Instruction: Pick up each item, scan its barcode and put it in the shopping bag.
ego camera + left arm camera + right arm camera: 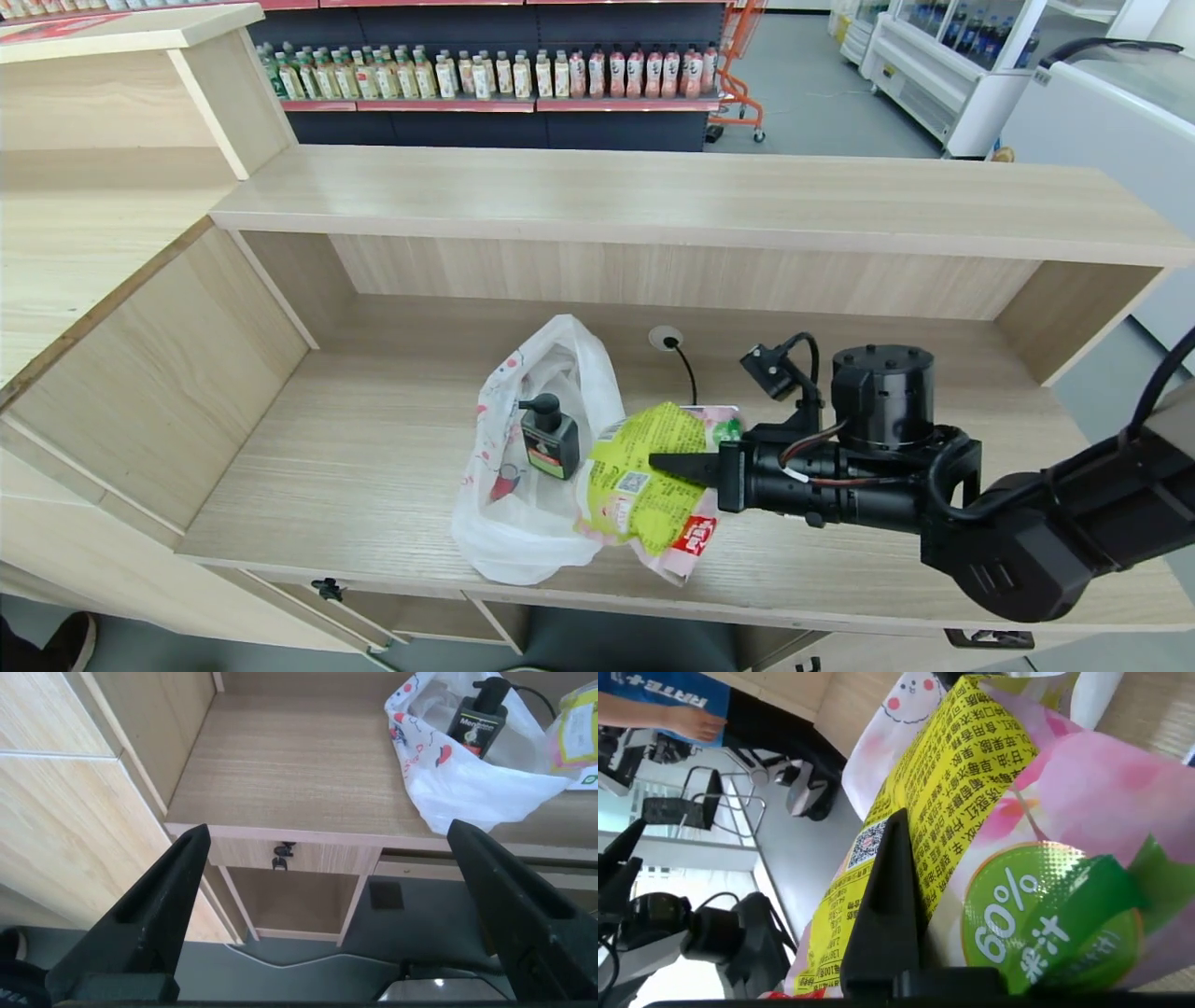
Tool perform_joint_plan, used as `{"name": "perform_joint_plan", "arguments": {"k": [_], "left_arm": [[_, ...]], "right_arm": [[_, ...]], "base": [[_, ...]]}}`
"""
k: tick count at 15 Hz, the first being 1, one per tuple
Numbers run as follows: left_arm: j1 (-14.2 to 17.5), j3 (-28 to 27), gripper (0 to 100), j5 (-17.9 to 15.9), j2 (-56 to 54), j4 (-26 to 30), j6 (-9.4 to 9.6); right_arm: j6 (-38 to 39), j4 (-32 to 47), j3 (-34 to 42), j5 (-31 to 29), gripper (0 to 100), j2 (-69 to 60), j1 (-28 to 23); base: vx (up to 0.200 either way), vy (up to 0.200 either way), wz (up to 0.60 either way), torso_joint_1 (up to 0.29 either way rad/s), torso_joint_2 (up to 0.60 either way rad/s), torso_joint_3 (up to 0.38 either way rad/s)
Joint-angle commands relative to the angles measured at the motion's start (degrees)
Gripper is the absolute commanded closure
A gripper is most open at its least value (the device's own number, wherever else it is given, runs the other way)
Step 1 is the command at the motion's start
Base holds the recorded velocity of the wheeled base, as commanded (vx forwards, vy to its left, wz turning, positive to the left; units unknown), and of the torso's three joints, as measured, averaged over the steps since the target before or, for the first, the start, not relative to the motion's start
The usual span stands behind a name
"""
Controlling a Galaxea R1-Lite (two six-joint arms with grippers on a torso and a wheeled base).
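A yellow-green and pink snack packet point(644, 476) hangs in my right gripper point(677, 464), which is shut on it just above the desk. The packet overlaps the right edge of the white shopping bag point(509, 537). In the right wrist view a black finger point(892, 896) lies across the packet point(990, 784) beside its printed code. A black pump bottle point(549, 439) stands inside the bag. My left gripper point(336, 915) is open and holds nothing, in front of and above the desk's front edge, with the bag point(467, 784) and bottle point(478, 721) beyond it.
The wooden desk point(355, 448) is walled in at the back and the left side by a raised counter. A black cable runs from a grommet point(665, 338) behind the bag. A key sits in the drawer lock point(279, 856) under the front edge.
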Motion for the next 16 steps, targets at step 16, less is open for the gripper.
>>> {"name": "perform_joint_plan", "arguments": {"k": [16], "left_arm": [[0.01, 0.00, 0, 0.00, 0.01, -0.02, 0.01]], "right_arm": [[7.70, -14.72, -5.71, 6.43, 100, 17.58, -2.28]], "base": [[0.000, 0.000, 0.00, 0.000, 0.00, 0.000]]}}
